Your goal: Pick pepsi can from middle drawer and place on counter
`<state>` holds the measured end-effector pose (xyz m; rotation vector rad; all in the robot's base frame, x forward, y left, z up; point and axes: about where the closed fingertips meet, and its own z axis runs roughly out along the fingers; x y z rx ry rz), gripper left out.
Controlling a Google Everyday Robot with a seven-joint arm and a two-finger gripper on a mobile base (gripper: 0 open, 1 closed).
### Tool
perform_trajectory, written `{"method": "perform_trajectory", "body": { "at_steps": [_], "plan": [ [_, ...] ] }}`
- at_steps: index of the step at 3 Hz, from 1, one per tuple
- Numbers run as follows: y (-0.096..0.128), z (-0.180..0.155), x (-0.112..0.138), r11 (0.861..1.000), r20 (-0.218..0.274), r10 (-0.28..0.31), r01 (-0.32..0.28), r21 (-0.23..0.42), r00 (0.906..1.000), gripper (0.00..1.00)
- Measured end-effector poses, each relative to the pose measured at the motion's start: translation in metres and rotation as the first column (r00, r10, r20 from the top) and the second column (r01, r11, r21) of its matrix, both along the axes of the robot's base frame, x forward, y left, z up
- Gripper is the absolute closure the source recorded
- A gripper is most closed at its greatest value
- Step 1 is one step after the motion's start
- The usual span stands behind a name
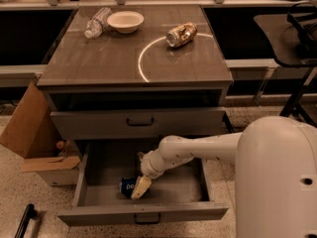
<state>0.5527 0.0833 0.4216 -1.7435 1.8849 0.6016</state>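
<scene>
The pepsi can (127, 186), dark blue with white lettering, lies on its side on the floor of the open middle drawer (183, 187), left of centre. My gripper (139, 188) reaches down into the drawer from the right on a white arm and sits right at the can, covering its right part. The counter (99, 58) is the wood-grain cabinet top above, marked with a thin white circle.
On the counter lie a gold-tan can (181, 34) on its side, a white bowl (125, 21) and a clear plastic bottle (97, 22). A closed grey drawer front (138, 121) sits just above the open drawer. A cardboard box (34, 133) stands left of the cabinet.
</scene>
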Motion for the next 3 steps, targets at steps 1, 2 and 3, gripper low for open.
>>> {"method": "perform_trajectory", "body": {
  "at_steps": [1,2,3],
  "plan": [
    [0.008,-0.016,0.002,1.000,0.005,0.012,-0.012,-0.011,0.9999,0.00],
    [0.014,-0.029,0.001,1.000,0.002,0.017,-0.017,-0.022,0.9999,0.00],
    [0.017,-0.044,-0.002,0.999,-0.008,0.021,-0.021,-0.028,0.9998,0.19]
  ]
}}
